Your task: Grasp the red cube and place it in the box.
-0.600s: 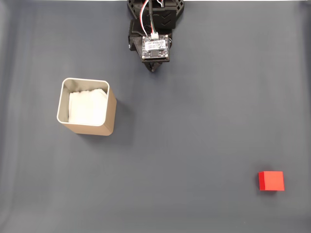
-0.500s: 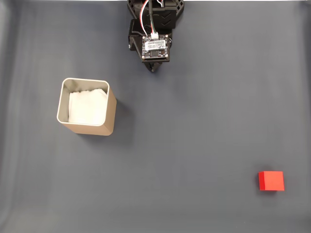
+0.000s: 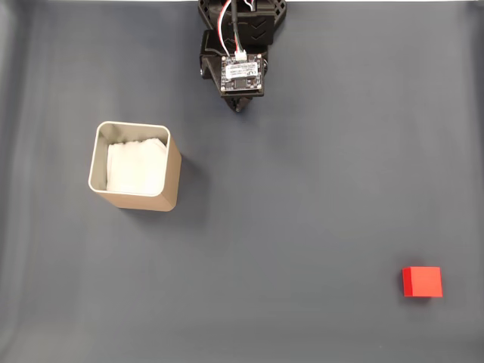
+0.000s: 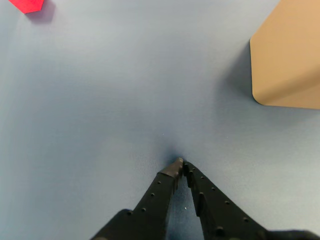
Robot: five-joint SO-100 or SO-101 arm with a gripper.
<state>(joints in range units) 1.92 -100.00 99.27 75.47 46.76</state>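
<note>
The red cube (image 3: 422, 281) lies on the dark grey mat at the lower right of the fixed view; its corner (image 4: 28, 5) shows at the top left of the wrist view. The tan box (image 3: 135, 165), with silvery rim and white lining, stands at the left of the fixed view, and its outer wall (image 4: 290, 55) fills the upper right of the wrist view. My gripper (image 4: 180, 165) is shut with its black fingertips together and nothing between them. In the fixed view the gripper (image 3: 240, 106) sits at the top centre, folded under the arm, far from both cube and box.
The dark grey mat (image 3: 302, 197) covers the whole table, with wide open floor between the arm, the box and the cube. The arm's base and wiring (image 3: 240, 30) sit at the top edge of the fixed view.
The arm has stayed still at the top edge. The cube and the box have not moved.
</note>
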